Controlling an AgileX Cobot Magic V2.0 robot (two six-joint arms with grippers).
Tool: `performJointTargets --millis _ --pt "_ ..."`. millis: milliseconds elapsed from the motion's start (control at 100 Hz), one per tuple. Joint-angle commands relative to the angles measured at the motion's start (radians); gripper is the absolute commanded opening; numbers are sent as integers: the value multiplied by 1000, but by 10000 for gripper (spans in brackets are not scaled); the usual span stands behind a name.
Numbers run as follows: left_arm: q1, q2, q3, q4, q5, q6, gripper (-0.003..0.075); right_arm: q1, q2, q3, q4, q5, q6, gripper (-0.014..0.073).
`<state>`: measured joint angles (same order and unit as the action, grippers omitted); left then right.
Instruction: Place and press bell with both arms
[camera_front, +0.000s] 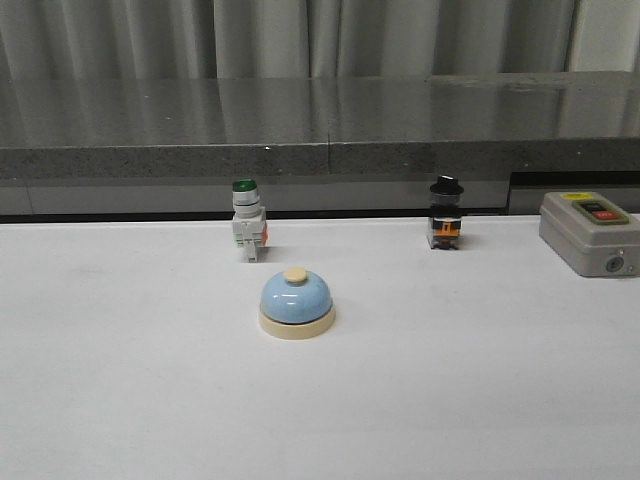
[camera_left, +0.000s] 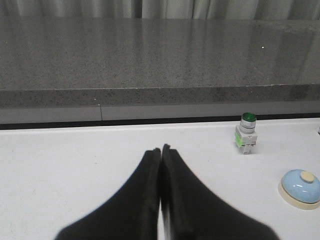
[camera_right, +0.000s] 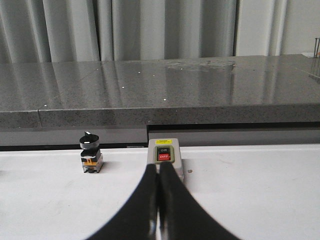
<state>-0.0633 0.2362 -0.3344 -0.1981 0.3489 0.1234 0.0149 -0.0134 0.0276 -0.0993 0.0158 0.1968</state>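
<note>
The light-blue bell (camera_front: 297, 303) with its cream base and knob stands upright on the white table, near the middle. In the left wrist view the bell (camera_left: 300, 187) lies well off to one side of my left gripper (camera_left: 161, 149), which is shut on nothing. My right gripper (camera_right: 159, 166) is also shut and empty, its tips lined up in front of the grey switch box (camera_right: 165, 156); the bell is out of that view. Neither arm shows in the front view.
A green-capped white push-button switch (camera_front: 247, 218) stands behind the bell to the left, and a black-capped switch (camera_front: 445, 213) to the right. A grey on/off switch box (camera_front: 591, 232) sits at the far right. A dark stone ledge (camera_front: 320, 120) runs along the table's back.
</note>
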Motion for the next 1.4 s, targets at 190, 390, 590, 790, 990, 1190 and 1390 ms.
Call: performJointTargets --millis 190,390,590,790,990,1190,1390 --pt "2 -183 106 26 -127 -12 -19 -5 -10 -2 -11 -79 -4 -68" --pt "4 -277 227 89 -324 -14 -19 -5 -10 -2 -11 -79 -4 -68" --pt "49 -277 339 110 -371 -69 -19 -5 -10 -2 -11 -78 -4 -68" --pt "55 -277 356 105 -317 -69 -19 -5 -10 -2 -11 -79 -4 -68" --pt "55 -277 356 105 -317 -69 -19 -5 -10 -2 -11 -79 -4 -68" --pt "55 -277 356 105 -317 -69 -19 -5 -10 -2 -11 -79 -4 -68" --pt "55 -277 356 105 -317 -69 -19 -5 -10 -2 -11 -79 -4 -68"
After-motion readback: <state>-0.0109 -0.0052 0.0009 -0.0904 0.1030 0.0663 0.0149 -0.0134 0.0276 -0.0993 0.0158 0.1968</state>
